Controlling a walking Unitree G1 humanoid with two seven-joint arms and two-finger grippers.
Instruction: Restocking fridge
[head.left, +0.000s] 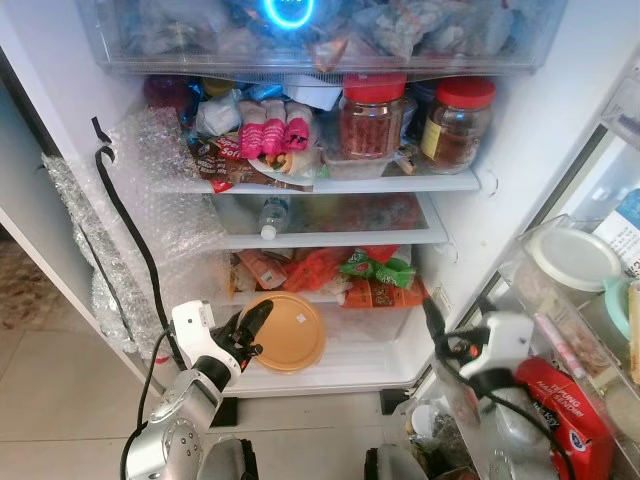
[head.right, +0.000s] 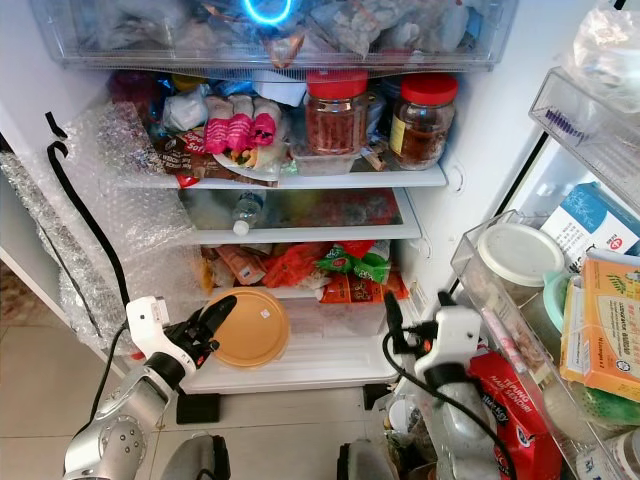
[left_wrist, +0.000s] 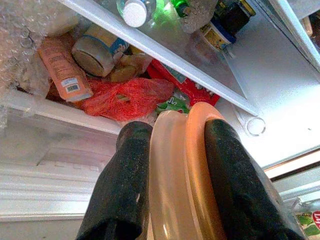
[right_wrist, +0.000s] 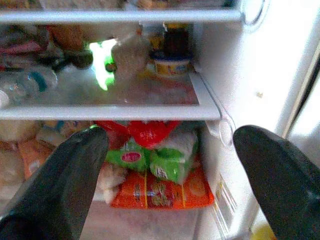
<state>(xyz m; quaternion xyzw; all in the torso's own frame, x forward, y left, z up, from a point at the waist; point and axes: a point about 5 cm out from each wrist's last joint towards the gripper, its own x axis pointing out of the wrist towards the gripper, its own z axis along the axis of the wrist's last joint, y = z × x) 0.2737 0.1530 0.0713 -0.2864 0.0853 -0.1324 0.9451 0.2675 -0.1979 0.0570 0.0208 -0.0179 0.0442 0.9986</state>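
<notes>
An open fridge stands before me. My left gripper (head.left: 250, 330) is shut on the rim of a round orange container (head.left: 288, 332), holding it on edge over the bottom shelf (head.left: 340, 368). In the left wrist view the black fingers (left_wrist: 125, 185) clamp the orange container (left_wrist: 182, 175) from both sides. My right gripper (head.left: 432, 318) hovers at the lower right, near the fridge's right wall, open with nothing between its fingers (right_wrist: 65, 175). Behind the container lie a red bag (head.left: 318, 268), a green packet (head.left: 378, 268) and an orange packet (head.left: 378, 294).
The top shelf holds two red-lidded jars (head.left: 372, 115), pink packets (head.left: 270, 130) and other food. A water bottle (head.left: 272, 216) lies on the middle shelf. Bubble wrap (head.left: 160, 190) lines the left wall. The door racks (head.left: 575, 290) at right hold tubs and cartons.
</notes>
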